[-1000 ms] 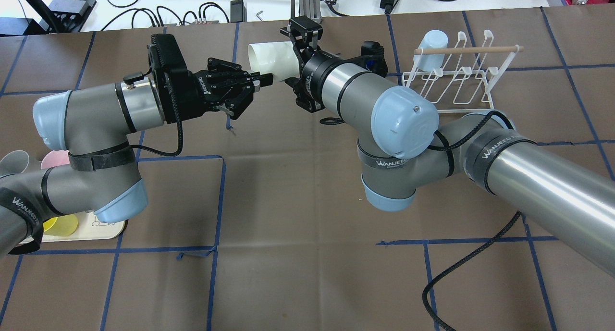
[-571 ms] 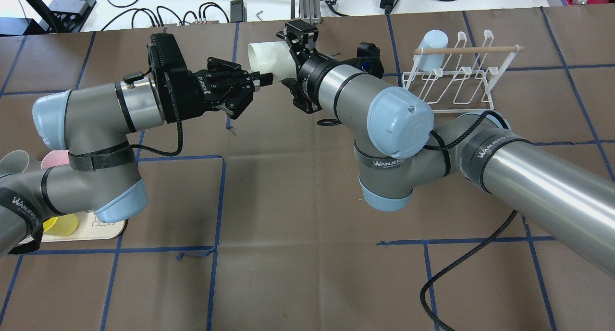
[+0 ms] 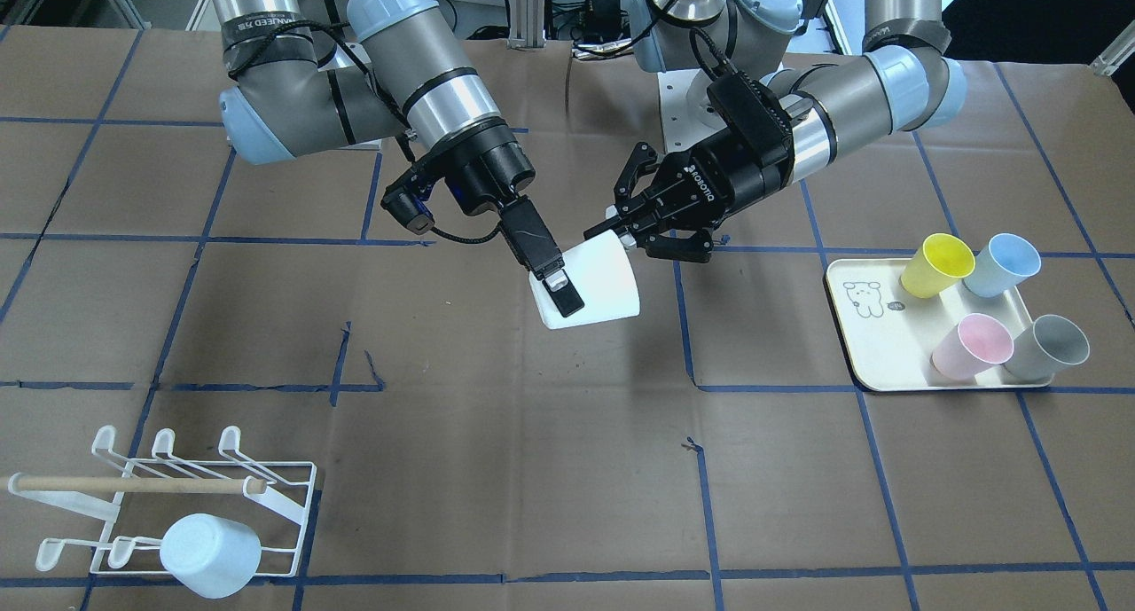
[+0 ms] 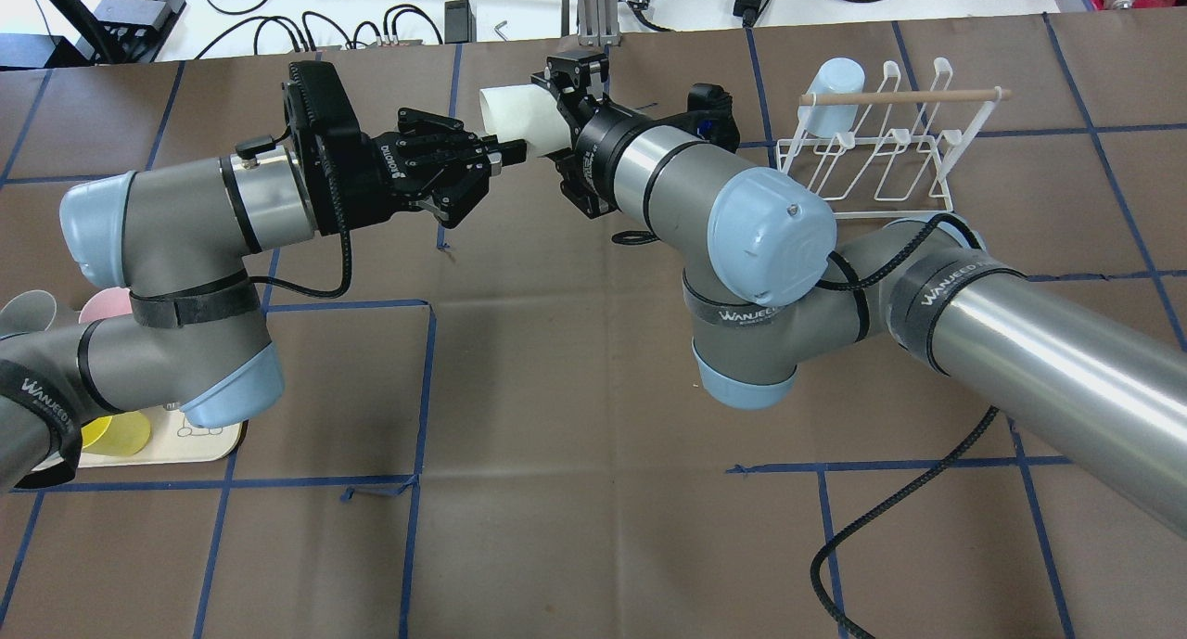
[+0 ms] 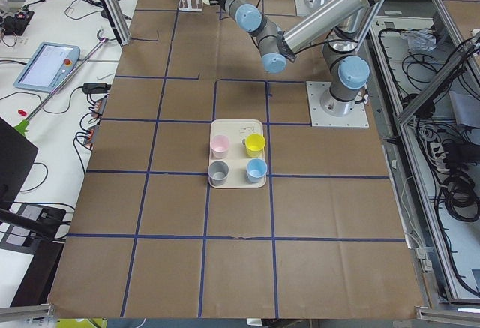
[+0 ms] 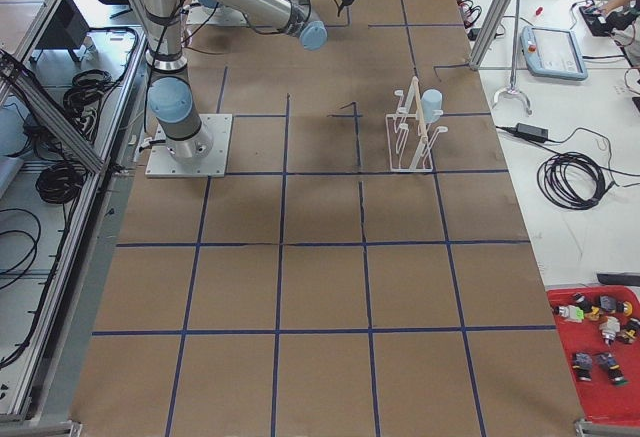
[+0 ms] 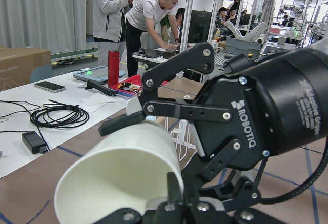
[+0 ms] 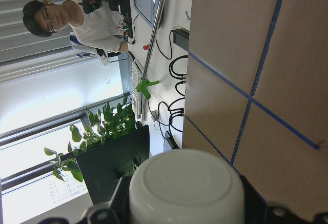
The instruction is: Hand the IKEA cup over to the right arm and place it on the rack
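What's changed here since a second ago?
The right gripper slid a little further along the white cup, toward the left gripper, covering more of it. Whether it grips yet is unclear. The left gripper still pinches the cup's rim and barely shifted. The rack and its pale blue cup stayed put.

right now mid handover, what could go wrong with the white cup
1. The black left gripper pinches only the rim of the white plastic cup; opening before the right gripper, straddling the base end, grips firmly could drop it.
2. The two grippers sit very close, so pulling away might make them collide.
3. A pale blue cup already sits on the white wire rack, so that spot is taken.
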You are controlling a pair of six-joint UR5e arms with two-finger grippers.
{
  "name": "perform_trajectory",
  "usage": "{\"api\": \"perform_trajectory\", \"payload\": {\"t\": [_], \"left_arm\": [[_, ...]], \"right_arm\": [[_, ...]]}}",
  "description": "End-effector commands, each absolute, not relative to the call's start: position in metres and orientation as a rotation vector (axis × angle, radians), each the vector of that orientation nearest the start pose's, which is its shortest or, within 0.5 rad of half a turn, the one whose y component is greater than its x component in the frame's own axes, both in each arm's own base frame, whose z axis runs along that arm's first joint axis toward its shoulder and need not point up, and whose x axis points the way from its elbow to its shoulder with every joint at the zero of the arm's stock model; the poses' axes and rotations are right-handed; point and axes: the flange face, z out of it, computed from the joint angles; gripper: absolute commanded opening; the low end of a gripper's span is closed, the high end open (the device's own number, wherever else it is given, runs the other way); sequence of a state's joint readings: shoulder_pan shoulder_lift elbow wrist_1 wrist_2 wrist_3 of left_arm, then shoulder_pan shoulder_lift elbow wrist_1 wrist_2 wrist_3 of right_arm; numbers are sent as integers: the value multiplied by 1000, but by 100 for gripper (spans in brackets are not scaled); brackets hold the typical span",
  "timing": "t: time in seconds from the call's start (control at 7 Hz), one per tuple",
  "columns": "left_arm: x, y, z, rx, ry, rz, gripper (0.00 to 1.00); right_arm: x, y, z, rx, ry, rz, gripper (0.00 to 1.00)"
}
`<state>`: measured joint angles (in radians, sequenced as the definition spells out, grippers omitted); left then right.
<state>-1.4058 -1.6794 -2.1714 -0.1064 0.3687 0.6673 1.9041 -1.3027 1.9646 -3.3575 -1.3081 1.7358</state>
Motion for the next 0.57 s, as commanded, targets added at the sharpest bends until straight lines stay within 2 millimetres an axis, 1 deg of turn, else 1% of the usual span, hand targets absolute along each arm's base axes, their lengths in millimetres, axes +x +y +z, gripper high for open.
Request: {"api": "perform_trajectory", "payload": {"t": [0.0,0.29,0.43], "left_arm": [[-149,-473,374,-917,-1806,1214,82],[-145,-475,375,-904,-1811,1217,99],[-140,-477,375,-897,-1825,1225,99]], "right_arm": [[331,-470,382,1174,1651,-419,34],[331,-471,381,1172,1651,-421,26],[332,-476,384,1168,1646,-428,24]]}}
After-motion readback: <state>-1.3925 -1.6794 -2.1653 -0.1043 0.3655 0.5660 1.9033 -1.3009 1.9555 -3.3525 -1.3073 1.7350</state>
